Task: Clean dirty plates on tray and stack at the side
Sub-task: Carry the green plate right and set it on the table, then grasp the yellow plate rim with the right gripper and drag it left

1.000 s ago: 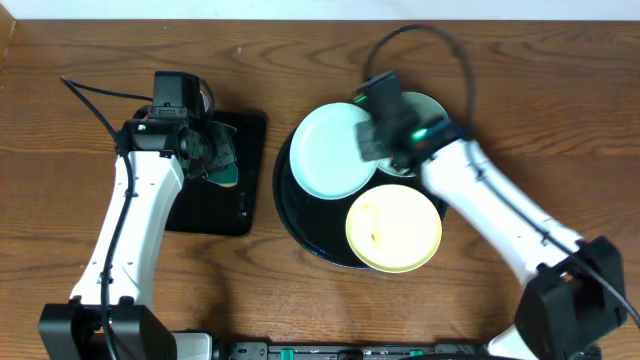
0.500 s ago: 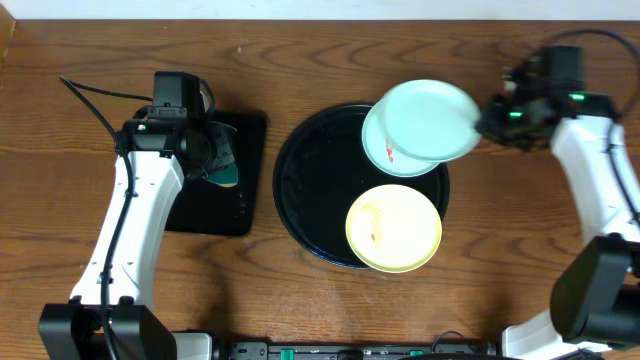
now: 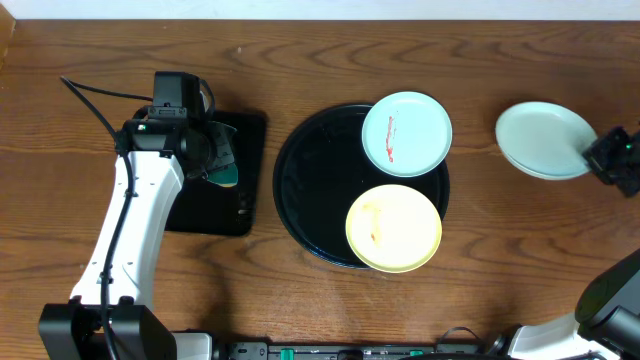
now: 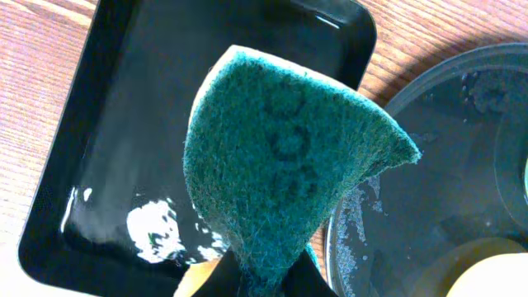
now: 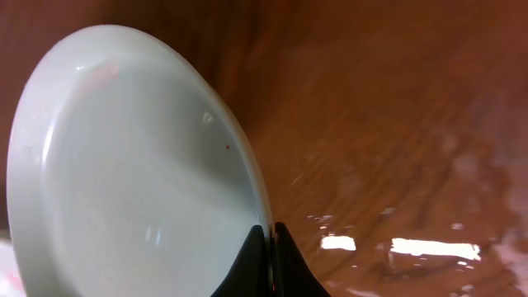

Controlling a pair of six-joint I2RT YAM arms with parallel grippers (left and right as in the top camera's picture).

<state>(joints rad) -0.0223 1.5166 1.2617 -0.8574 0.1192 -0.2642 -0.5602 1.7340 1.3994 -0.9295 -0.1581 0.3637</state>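
Round black tray point(image 3: 318, 190): centre of the wooden table point(image 3: 300, 55), glossy, wet.

Smeared blue-green plate point(image 3: 406, 133): lies on the tray's far-right part and overlaps the rim. A red streak runs down its left half.

Yellow plate point(image 3: 394, 228): lies on the tray's near-right part and overhangs the rim. It shows a faint orange smear left of centre.

Held blue-green plate point(image 3: 545, 140): off the tray, near the table's right edge, tilted, with a glossy pale surface. The right gripper point(image 5: 269, 252) is clamped on its rim. Contact with the table cannot be determined.

The left gripper point(image 4: 268, 276) pinches a folded green sponge point(image 4: 289, 165) over the rectangular black tray point(image 3: 215, 205), toward the left edge.
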